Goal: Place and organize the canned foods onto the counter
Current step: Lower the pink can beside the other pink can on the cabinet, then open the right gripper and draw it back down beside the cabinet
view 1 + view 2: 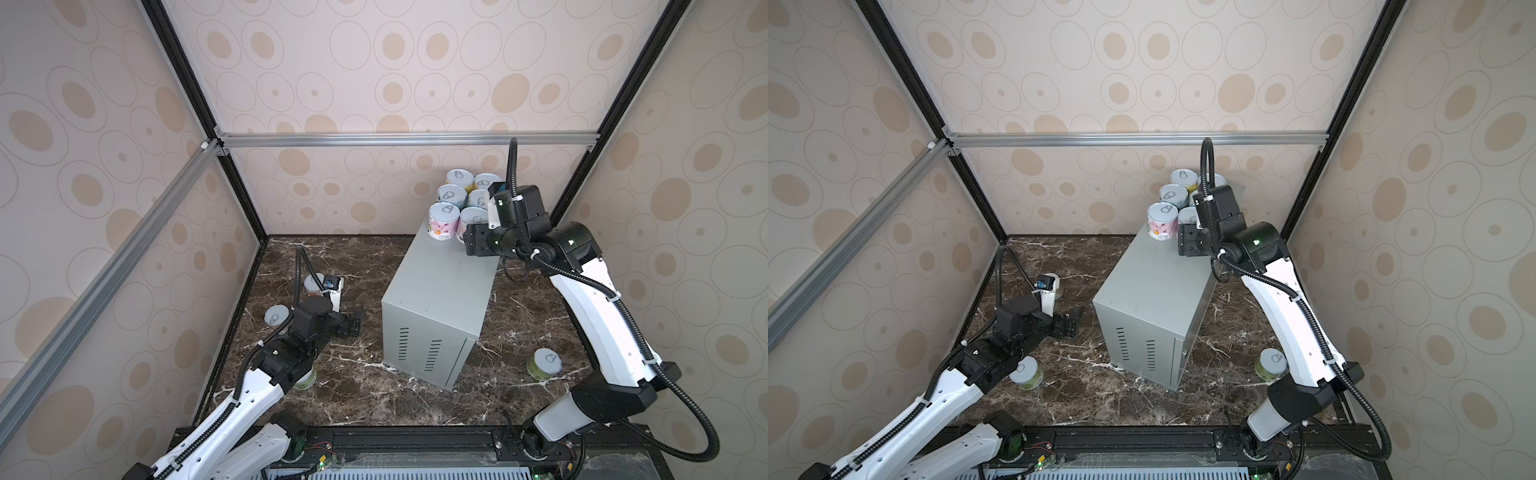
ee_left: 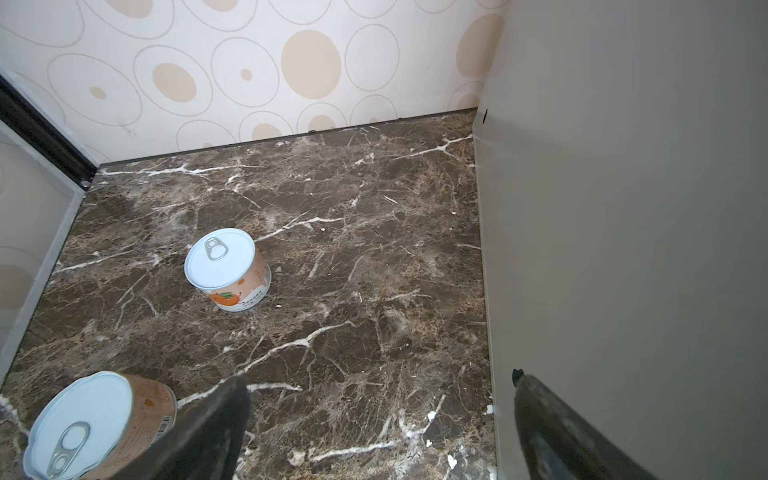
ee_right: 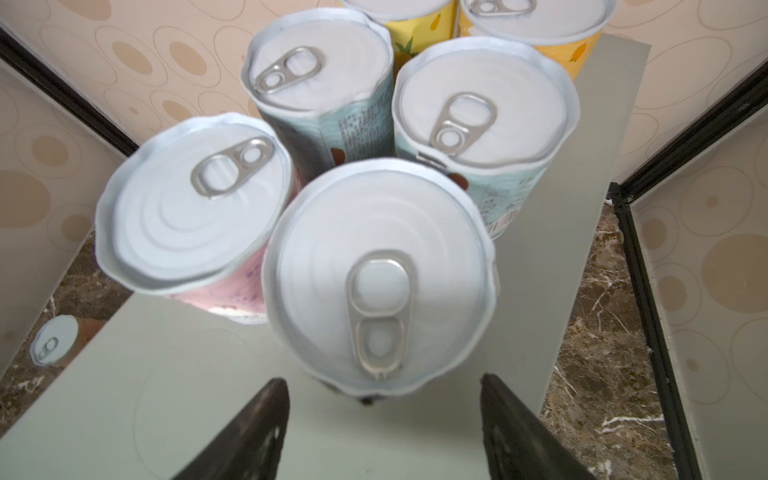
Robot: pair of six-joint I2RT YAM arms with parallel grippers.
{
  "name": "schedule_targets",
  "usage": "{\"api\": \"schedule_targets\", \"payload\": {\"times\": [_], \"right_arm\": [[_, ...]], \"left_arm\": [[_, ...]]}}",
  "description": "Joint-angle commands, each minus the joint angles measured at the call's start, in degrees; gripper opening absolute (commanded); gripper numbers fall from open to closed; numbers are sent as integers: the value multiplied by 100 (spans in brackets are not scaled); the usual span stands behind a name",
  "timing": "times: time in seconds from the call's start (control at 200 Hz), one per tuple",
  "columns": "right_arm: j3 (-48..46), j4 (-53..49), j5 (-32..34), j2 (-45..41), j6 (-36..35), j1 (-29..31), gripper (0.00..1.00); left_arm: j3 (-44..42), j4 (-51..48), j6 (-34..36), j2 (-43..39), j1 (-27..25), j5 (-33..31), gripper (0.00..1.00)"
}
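Right end effector (image 3: 383,378): my fingers are parted, tips flanking the foot of the near can (image 3: 378,282). I cannot tell whether they touch it.

Six cans stand at the far end of the grey box (image 1: 440,282), two abreast and three deep. The near can is beside the pink can (image 3: 195,203), then come two pale-blue cans (image 3: 320,70), then two yellow cans (image 3: 419,33). All have the long axis vertical, lids up. The near can's pull tab lies lengthwise toward my fingers; the pink can's tab lies slantwise to it.

Left end effector (image 2: 380,377): wide, nothing between the fingers, high over the marble tabletop (image 2: 332,232), beside the box wall.

Upright on the tabletop:
- salmon can (image 2: 226,270)
- second salmon can (image 2: 95,424), beside one finger in the left wrist view
- right-hand green can (image 1: 544,365)
- left-hand green can (image 1: 1025,372)

View notes: only the wrist views give tabs and labels clearly. In both top views my right wrist covers part of the six. The left-hand green can shows its lid in a top view, but the left wrist view does not show it.
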Motion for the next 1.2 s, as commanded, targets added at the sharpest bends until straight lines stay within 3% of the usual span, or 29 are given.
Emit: {"api": "schedule_targets", "payload": {"times": [0.0,0.305,0.475,0.76,0.955,1.09,1.195], "right_arm": [[-328,3,-55,-507,-9,19,81],[-1409,346,-208,-1789,48,19,90],[-2284,570,8,-2593,145,7,93],[-4102,1135,732,-3741,465,-18,95],[-5176,1625,835,-4540,780,-257,100],[-5780,1843,595,-4911,935,-687,99],[-6274,2086,-170,-5052,1139,-1301,99]], "left_arm": [[-11,39,71,-18,30,-367,99],[6,70,-213,-182,46,-887,99],[495,-523,-441,10,94,-1249,99],[870,-1112,-790,268,758,-473,99],[1199,-1244,-819,657,1119,-38,99],[1403,-1265,-782,979,1454,328,99],[1569,-1251,-723,1321,1674,448,99]]}}
